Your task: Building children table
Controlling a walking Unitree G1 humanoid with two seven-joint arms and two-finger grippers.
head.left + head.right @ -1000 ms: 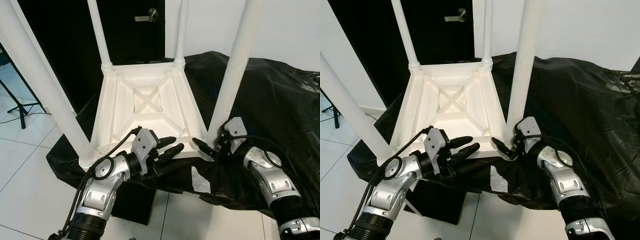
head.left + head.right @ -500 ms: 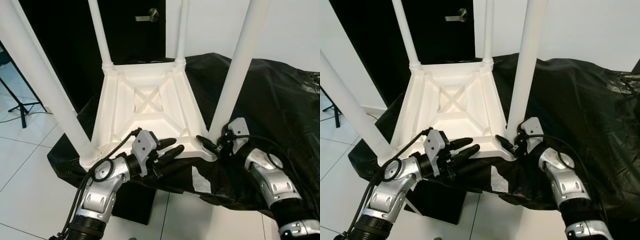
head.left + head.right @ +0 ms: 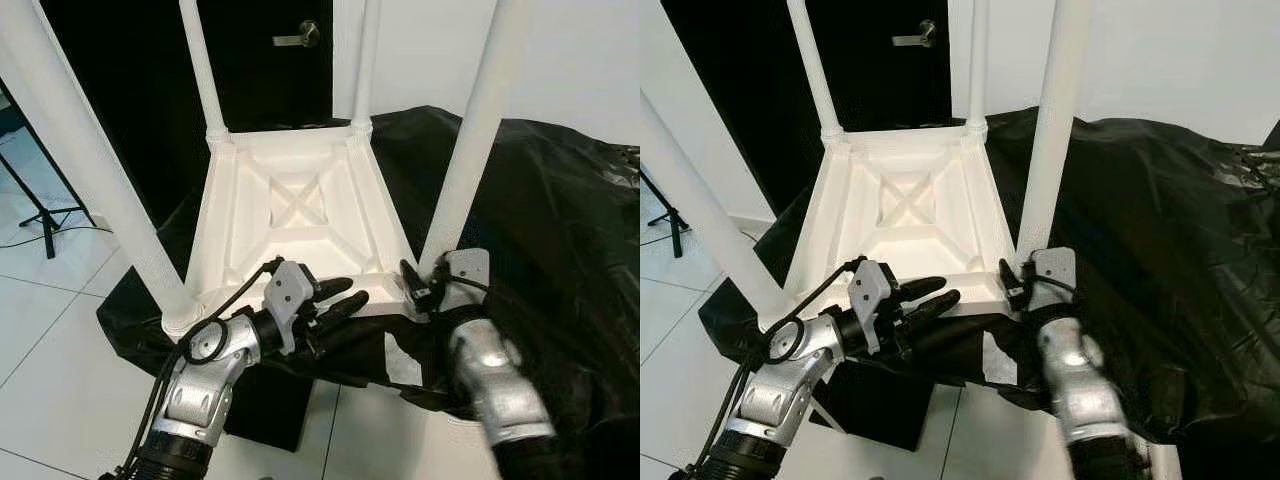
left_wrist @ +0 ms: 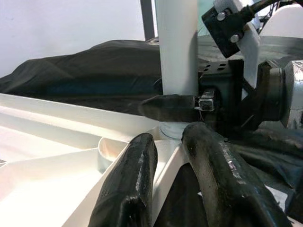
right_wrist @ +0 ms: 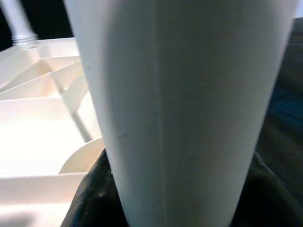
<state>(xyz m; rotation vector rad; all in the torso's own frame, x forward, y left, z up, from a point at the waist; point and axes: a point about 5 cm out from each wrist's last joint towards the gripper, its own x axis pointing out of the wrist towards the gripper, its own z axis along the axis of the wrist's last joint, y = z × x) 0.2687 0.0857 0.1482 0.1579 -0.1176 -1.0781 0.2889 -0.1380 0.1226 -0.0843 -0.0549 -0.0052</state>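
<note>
Plainly the step in hand is seating the last leg: the white tabletop lies upside down on the surface under a black cover, with four legs standing up from its corners; the right gripper is at the foot of the near right leg, where that leg meets its corner socket; the left gripper steadies the near rim of the tabletop between the two near legs.

In the left wrist view the left fingers are slightly parted and straddle the rim's thin white edge, one to each side, though whether they actually pinch it I cannot tell; the same view shows one right finger lying against the base of the leg. The right wrist view looks straight at the leg, with a dark finger on each side of it low down, so I judge the right fingers closed around it.

The next move, as I judge it, calls for turning or pressing the leg home in its socket while the left gripper keeps the tabletop from sliding; the eye views give the whole layout, yet hide the contact that the wrist views make plain.
</note>
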